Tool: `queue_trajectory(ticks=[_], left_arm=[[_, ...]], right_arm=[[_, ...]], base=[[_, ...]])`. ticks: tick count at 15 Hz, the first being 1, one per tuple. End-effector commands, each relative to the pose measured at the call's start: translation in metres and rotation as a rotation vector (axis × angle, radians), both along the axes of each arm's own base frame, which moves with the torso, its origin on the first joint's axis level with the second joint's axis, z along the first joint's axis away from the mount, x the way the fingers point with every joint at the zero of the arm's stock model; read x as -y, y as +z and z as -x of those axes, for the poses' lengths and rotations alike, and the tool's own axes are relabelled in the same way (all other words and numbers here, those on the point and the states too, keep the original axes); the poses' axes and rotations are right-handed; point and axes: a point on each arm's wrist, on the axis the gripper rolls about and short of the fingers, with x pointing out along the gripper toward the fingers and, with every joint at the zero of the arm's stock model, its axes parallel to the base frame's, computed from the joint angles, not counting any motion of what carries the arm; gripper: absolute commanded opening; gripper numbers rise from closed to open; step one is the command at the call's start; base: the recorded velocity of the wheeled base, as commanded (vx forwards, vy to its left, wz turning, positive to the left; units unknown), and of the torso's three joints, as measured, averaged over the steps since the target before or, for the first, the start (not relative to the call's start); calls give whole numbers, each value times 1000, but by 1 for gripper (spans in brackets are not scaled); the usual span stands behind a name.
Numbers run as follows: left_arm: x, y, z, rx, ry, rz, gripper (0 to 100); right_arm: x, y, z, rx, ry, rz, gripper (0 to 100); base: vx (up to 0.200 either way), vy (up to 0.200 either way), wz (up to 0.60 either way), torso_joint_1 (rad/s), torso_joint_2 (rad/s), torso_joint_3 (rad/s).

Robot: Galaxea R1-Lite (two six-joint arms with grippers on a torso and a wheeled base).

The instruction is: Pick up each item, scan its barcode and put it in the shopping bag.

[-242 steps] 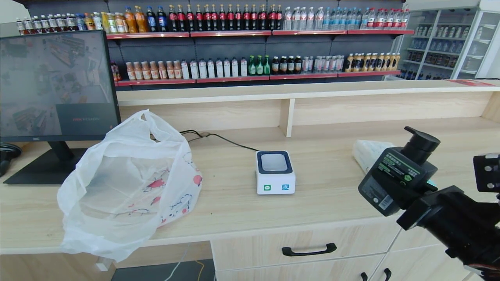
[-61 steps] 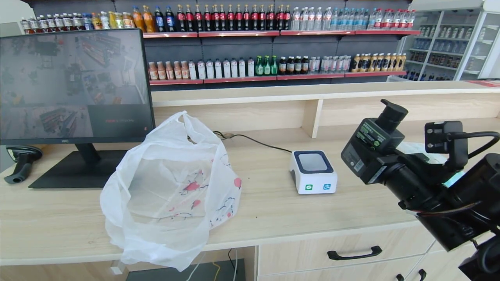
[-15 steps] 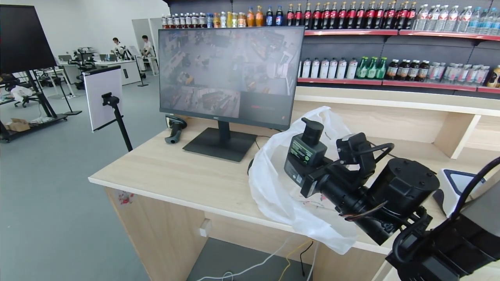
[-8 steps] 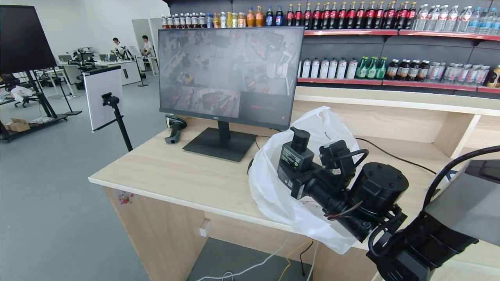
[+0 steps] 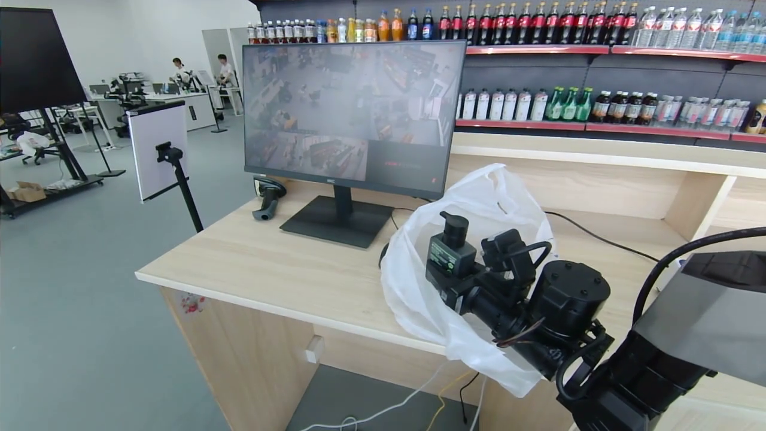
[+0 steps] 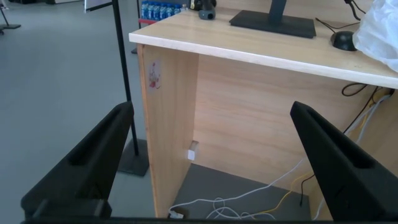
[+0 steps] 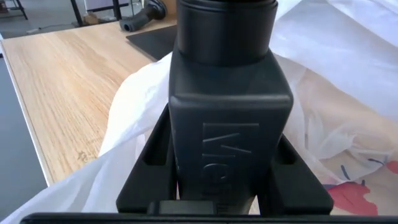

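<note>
Bottle (image 5: 446, 254) sits clamped in your right tool (image 5: 464, 286) at the shopping bag (image 5: 413, 293) mouth. Lower it past the rim before you release.

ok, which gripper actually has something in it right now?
The right gripper: its fingers are shut on the black pump bottle, over the white bag. The left gripper is open and empty, low beside the counter.

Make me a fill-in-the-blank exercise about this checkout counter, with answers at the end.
1. The right gripper is shut on a ___ pump bottle.
2. The left gripper is ___, facing the wooden counter.
3. The handheld scanner lies next to the ___ stand.
Answers: black; open; monitor.
</note>
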Motion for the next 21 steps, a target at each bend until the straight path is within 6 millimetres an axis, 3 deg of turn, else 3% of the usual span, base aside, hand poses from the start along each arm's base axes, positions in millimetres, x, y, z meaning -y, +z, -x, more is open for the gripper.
queue_trajectory(ticks=[1,18,19,21], left_arm=[[0,0,0,2,0,-1,100],[0,0,0,2,0,0,100],[0,0,0,2,0,-1,100],[0,0,0,2,0,0,100]], right_arm=[[0,-5,0,-13,-1,9,0],[5,-20,-2,-67,-16,25,0],[5,-20,-2,-67,-16,23,100],[6,-19,-2,-69,-16,17,100]], base=[[0,0,0,0,0,0],[0,0,0,0,0,0],[0,0,0,0,0,0],[0,0,0,0,0,0]])
